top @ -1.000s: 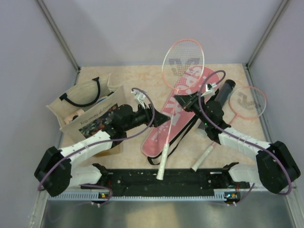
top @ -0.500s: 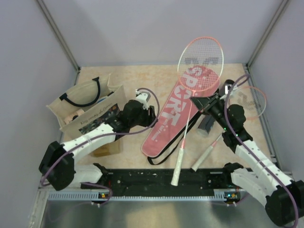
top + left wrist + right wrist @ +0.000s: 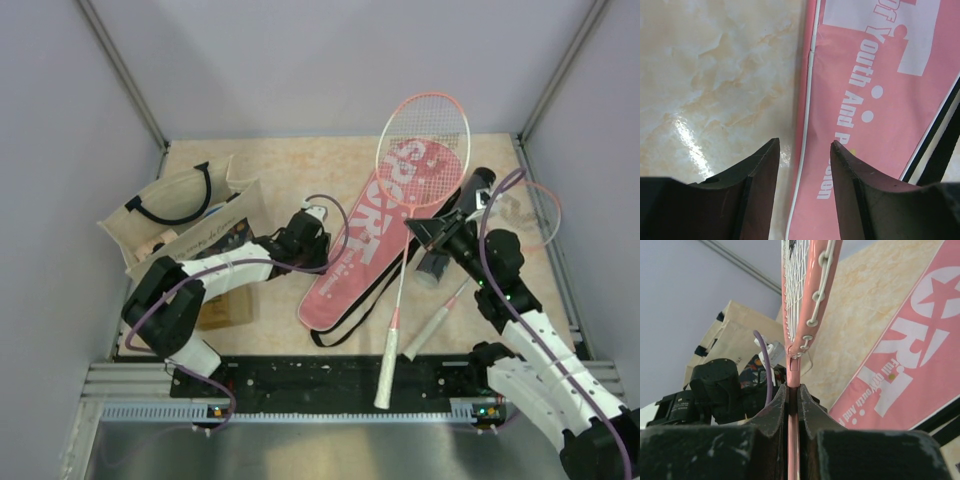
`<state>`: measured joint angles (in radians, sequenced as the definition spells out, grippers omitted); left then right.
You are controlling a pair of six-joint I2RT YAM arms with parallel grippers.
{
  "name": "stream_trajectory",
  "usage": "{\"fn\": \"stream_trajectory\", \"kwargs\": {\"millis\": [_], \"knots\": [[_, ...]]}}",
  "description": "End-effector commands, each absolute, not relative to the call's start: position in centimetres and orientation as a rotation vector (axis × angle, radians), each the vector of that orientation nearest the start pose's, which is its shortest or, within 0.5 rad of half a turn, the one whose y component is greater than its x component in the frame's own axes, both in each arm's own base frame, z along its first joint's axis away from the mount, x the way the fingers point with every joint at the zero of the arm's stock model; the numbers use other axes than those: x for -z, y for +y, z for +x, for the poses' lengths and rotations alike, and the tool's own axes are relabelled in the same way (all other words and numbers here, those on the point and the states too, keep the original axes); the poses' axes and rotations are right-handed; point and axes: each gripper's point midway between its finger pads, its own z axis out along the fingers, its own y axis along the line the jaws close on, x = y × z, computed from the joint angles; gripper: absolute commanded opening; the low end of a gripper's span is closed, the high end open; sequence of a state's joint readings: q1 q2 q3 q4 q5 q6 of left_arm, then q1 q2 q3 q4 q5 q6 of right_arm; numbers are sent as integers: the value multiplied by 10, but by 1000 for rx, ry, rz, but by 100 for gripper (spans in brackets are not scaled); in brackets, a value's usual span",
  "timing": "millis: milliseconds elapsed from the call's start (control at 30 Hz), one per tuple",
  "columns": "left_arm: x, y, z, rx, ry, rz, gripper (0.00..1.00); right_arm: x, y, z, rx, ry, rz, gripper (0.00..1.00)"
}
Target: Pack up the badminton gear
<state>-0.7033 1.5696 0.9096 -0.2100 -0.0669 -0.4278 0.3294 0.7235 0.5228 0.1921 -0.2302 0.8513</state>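
Observation:
The pink "SPORT" cover [image 3: 352, 262] lies flat mid-table, black strap at its near end. My right gripper [image 3: 424, 231] is shut on one pink-rimmed racket [image 3: 424, 148] at the throat [image 3: 794, 371] and holds it above the cover, head far, white handle [image 3: 388, 368] near. The second racket [image 3: 438, 322] lies on the table at right, its head partly under my right arm. The black tube [image 3: 477, 188] lies beside my right gripper. My left gripper [image 3: 322, 243] is open and empty, low over the cover's left piped edge [image 3: 807, 95]. No shuttlecock is in view.
A beige tote bag [image 3: 180, 222] with black handles stands at the left, also in the right wrist view [image 3: 737, 330]. A small brown box [image 3: 222, 311] lies in front of it. The black rail [image 3: 330, 378] runs along the near edge. Grey walls close in the table.
My right arm has swung the held racket to the right, over the cover's far end. My left gripper has moved down to the cover's left edge.

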Motion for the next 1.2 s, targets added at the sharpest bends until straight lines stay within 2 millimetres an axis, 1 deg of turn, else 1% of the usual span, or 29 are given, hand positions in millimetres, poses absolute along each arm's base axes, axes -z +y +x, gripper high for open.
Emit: {"fn": "stream_trajectory", "kwargs": {"millis": [0,133,267,300,400,467,533,600,633,700,800,900,1000,1100,1133,1167], "knots": [[-50,-262,286,486,2464,297,50,-275,165,270,-1085,1640,223,0],[-28,-255,281,434,2532,271,47,-274,165,270,-1081,1640,219,0],[-19,-253,279,416,2557,264,42,-271,165,271,-1081,1646,223,0],[-19,-252,280,406,2556,253,38,-269,165,271,-1080,1651,224,0],[-21,-247,283,373,2547,220,15,-267,166,272,-1083,1659,224,0],[-28,-243,289,340,2527,188,0,-264,166,271,-1081,1665,225,0],[-34,-236,296,304,2510,133,0,-260,166,272,-1071,1675,223,0],[-40,-226,304,278,2494,38,0,-253,164,272,-1056,1694,229,0],[-42,-219,308,265,2488,-26,0,-248,164,272,-1046,1708,231,0],[-42,-198,315,190,2472,-194,0,-241,163,271,-1033,1726,233,0],[-40,-172,318,83,2451,-342,0,-238,161,269,-1026,1734,234,0],[-37,-159,317,37,2450,-430,0,-235,159,268,-1012,1739,241,0],[-38,-158,317,44,2435,-471,0,-236,158,267,-1003,1741,237,0],[-45,-163,319,87,2431,-419,0,-235,157,267,-997,1746,236,0],[-50,-166,321,98,2432,-381,3,-236,157,267,-996,1746,237,0],[-55,-169,322,106,2435,-342,17,-236,156,266,-991,1745,237,0]]}}
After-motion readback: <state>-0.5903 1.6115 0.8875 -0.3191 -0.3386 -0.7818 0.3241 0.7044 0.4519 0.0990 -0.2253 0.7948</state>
